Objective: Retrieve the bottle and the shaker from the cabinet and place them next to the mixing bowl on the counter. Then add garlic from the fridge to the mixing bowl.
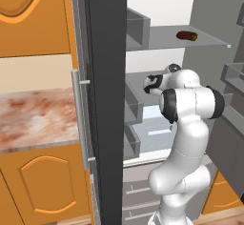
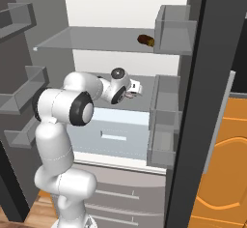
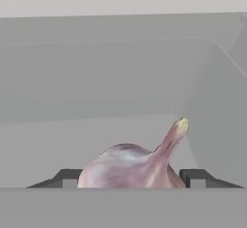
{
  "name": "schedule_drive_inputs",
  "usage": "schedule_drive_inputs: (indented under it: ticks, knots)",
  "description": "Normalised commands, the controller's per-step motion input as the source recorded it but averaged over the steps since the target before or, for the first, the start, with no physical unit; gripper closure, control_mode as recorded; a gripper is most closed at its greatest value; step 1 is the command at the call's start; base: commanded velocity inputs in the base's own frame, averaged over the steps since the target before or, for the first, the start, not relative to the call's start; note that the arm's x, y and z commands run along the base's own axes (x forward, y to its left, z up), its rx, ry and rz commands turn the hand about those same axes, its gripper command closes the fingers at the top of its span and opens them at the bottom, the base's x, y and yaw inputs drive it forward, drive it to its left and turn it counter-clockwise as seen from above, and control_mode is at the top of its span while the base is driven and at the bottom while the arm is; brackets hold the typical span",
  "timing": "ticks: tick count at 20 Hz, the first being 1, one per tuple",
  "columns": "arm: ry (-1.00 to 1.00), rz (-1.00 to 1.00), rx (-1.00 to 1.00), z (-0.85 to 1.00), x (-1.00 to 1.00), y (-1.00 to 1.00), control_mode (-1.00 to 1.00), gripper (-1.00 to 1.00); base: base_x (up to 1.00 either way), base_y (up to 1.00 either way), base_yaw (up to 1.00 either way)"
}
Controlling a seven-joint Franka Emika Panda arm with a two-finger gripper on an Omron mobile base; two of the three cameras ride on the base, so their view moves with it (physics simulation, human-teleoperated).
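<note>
While the tool (image 3: 130, 178) reaches inside the open fridge (image 2: 120, 9), a garlic bulb (image 3: 132, 166) sits between its fingertips (image 3: 193, 178); whether they grip it, I cannot tell. Up above the tool, a brown item (image 2: 145, 40) lies on a glass shelf (image 2: 87, 39). Far to its left stands the marbled surface (image 1: 33, 117).

Pale pinkish-purple garlic bulb (image 3: 132, 169) with darker purple streaks and a yellowish-green stem tip, sitting between the dark grey, near-black fingertips (image 3: 195, 177) of the gripper (image 3: 131, 179); fridge interior grey, its translucent grey glass shelf (image 1: 167, 39) carrying a dark brown cylindrical item (image 1: 187, 35) with a lighter tan end. Open fridge door edge (image 1: 107, 100) dark charcoal with a silver-grey handle (image 1: 78, 119). Worktop (image 1: 35, 119) is mottled reddish-brown and cream marble pattern, the wooden cabinet fronts (image 1: 45, 183) orange with lighter orange arched trim, arm glossy white with black joints.
</note>
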Motion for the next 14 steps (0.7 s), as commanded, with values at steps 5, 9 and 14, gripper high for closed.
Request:
schedule_drive_inputs:
  ticks: [5, 9, 14]
  knots:
    - [0.0, 0.0, 0.0, 0.0, 0.0, 0.0, -1.0, 1.0, 0.0, 0.0, 0.0]
    - [0.0, 0.0, 0.0, 0.0, 0.0, 0.0, -1.0, 1.0, 0.0, 0.0, 0.0]
    - [-0.04, 0.0, 0.0, 0.02, -0.27, 0.0, -1.0, 1.0, 0.0, 0.0, 0.0]
